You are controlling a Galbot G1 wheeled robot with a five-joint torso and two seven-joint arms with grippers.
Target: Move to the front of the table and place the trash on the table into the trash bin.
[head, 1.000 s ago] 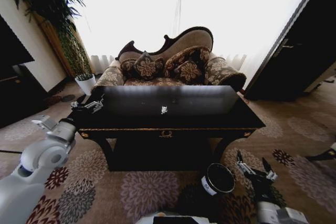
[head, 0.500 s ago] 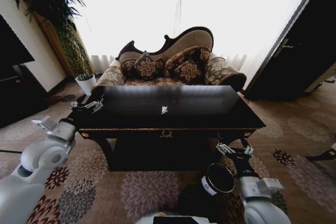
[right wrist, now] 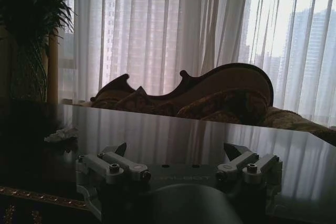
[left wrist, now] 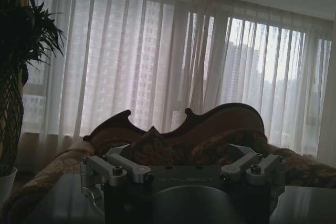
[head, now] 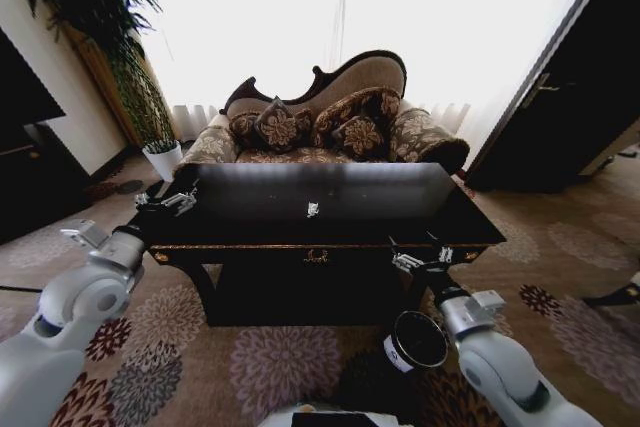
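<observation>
Fingers spread apart, the right gripper (head: pixel 420 258) hung at the near right edge of the table (head: pixel 330 232), its arm reaching up and forward from the near right. The left gripper (head: pixel 168 202) sat over the table's left end, fingers also apart, arm outstretched. A white paper wad (head: pixel 313 209) lay mid-table. The trash bin (head: pixel 414 341) stood on the carpet just left of the right forearm.
</observation>
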